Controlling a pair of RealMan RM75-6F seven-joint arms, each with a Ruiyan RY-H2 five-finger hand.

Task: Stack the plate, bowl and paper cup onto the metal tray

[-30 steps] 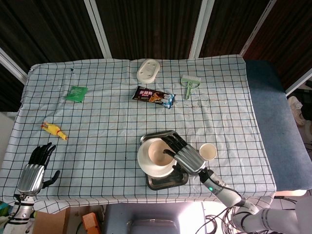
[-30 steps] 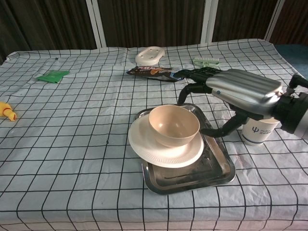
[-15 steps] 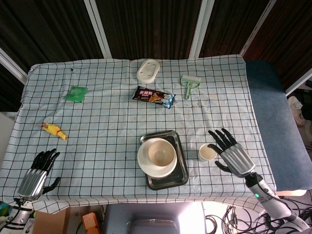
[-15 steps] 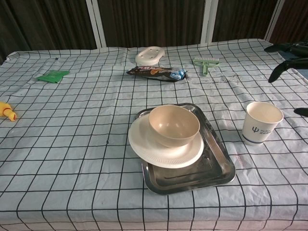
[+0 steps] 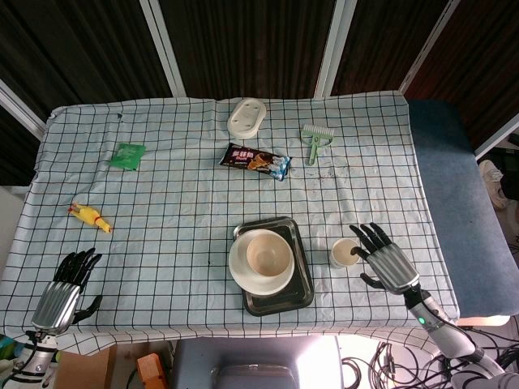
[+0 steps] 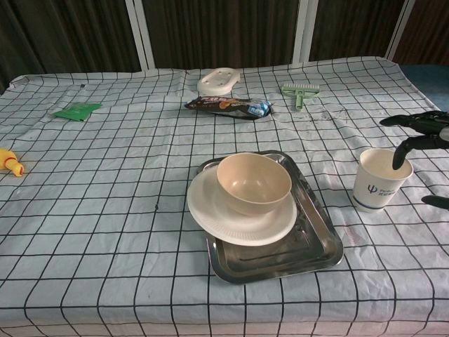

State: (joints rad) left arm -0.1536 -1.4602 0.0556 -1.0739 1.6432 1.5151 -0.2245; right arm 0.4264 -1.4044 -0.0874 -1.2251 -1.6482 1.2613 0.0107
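The metal tray [image 5: 281, 301] [image 6: 284, 258] lies near the table's front edge. A white plate [image 5: 242, 275] [image 6: 210, 209] rests on it, overhanging its left side, and a beige bowl [image 5: 268, 253] [image 6: 254, 184] stands upright in the plate. The paper cup [image 5: 344, 254] [image 6: 379, 180] stands upright on the cloth to the tray's right. My right hand [image 5: 388, 264] [image 6: 419, 130] hovers just right of the cup with fingers spread, one fingertip over the rim, holding nothing. At the front left corner my left hand [image 5: 65, 286] is empty, fingers apart.
A yellow rubber toy [image 5: 89, 217] and a green packet [image 5: 127, 155] lie at the left. A snack wrapper [image 5: 256, 161] [image 6: 228, 106], a white dish [image 5: 246, 116] and a green brush [image 5: 315, 140] sit toward the back. The table's right edge runs close behind my right hand.
My right hand left the bowl on the tray, swung right past the cup, and has now come back in beside the cup's rim. The left hand has barely shifted.
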